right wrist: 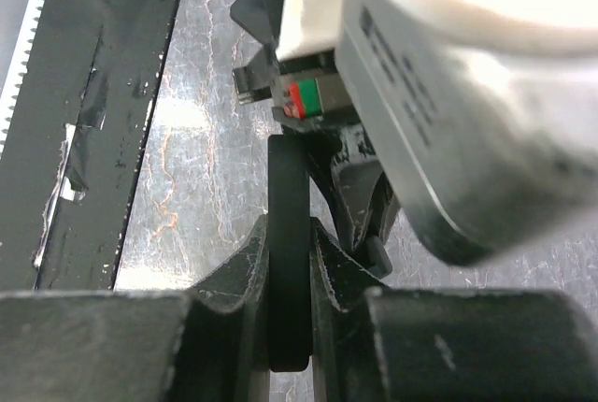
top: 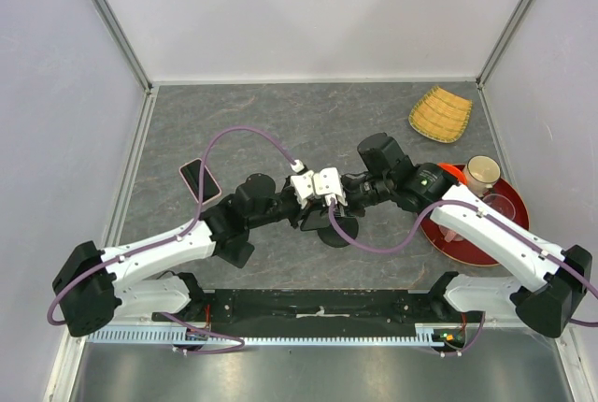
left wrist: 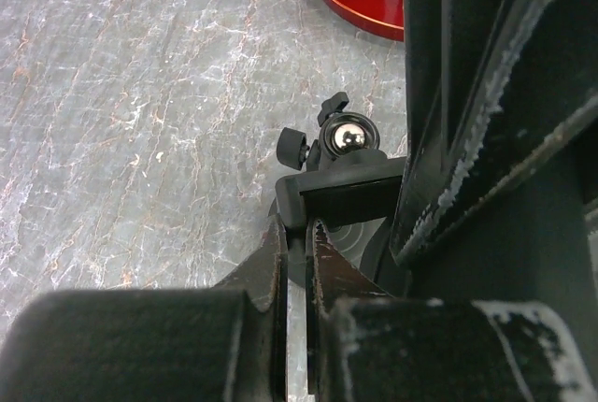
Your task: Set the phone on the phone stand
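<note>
Black phone stand (top: 334, 226) sits mid-way along the table (top: 280, 122), and both pincers are pinched tight on it: left gripper (left wrist: 299, 234) on the cradle's edge, right gripper (right wrist: 288, 234) on a narrow, straight-edged black part. The phone (top: 199, 180) lies flat near the left edge, well apart, untouched.

Phone stand (top: 340, 234): sitting mid-table beneath both grippers.
Left gripper (top: 315, 215): reaching in from the stand's left.
Right gripper (top: 343, 207): reaching in from the stand's right.
Phone (top: 200, 180): lying flat, well left of the stand.
Red tray (top: 467, 251): sitting right of the stand, carrying a cup (top: 483, 176).
</note>
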### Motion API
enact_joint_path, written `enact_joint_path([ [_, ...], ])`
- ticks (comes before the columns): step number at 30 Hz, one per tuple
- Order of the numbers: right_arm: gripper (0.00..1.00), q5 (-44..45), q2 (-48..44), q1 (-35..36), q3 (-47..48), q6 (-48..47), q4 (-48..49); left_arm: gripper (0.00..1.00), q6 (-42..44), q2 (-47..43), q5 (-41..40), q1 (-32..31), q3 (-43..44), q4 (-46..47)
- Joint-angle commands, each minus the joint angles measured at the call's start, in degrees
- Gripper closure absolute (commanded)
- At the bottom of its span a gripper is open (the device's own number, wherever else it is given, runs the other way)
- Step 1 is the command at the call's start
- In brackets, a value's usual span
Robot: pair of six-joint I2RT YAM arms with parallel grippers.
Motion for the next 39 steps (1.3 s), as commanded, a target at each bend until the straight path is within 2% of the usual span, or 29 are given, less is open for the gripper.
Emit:
enact_joint_path([
  [1,1.0,10.31,-1.44,-3.73,2.14,-3.47,6.05,0.98,3.87,-3.68,8.06,-1.42,-0.18,-2.46],
  [5,1.0,10.14,-2.06,-3.99,0.56,-2.51,6.13,0.98,4.05,-3.78,8.06,-1.33,-0.27,-1.93],
  [7,1.0,10.66,-2.06,-3.91,0.99,0.98,6.14,0.98,3.7,-3.42,7.1,-1.33,-0.01,-1.84],
  [10,1.0,14.68,-2.5,-3.9,1.61,5.83,6.31,0.98,0.98,-3.33,1.58,-1.33,0.44,-0.8],
  [13,1.0,19.61,-2.85,-3.73,1.35,14.44,6.75,0.98,-4.29,-3.77,-15.6,-1.33,-0.35,2.37],
  [16,1.0,24.63,-3.9,-2.94,0.39,21.03,7.01,0.98,-8.76,-4.21,-24.94,-1.33,-1.41,5.01],
  [18,1.0,30.95,-5.13,-2.24,-0.76,25.61,6.84,0.98,-12.55,-4.47,-30.4,-1.5,-1.76,5.45],
  [22,1.0,41.84,-6.01,0.65,-1.81,31.23,4.29,0.98,-20.9,-4.83,-47.88,-1.86,-2.11,3.44],
  [25,1.0,54.23,-5.06,4.7,-1.3,35.8,1.58,0.98,-23.9,-4.48,-53.44,-2.47,-2.29,2.47],
  [27,1.0,62.99,-3.13,7.59,-0.67,38.26,-1.58,0.98,-24.6,-3.43,-55.83,-3.0,-1.59,1.68],
  [31,1.0,74.89,-1.8,9.37,0.12,42.04,-4.5,0.98,-24.96,-1.76,-60.74,-4.14,2.27,-4.11],
  [37,1.0,82.02,3.21,9.45,3.1,48.81,-8.72,0.98,-28.12,-2.54,-60.41,-5.28,5.09,-10.01],
  [39,1.0,81.42,4.35,9.63,3.63,50.67,-8.37,0.98,-30.31,-2.37,-58.57,-5.37,6.14,-13.96],
])
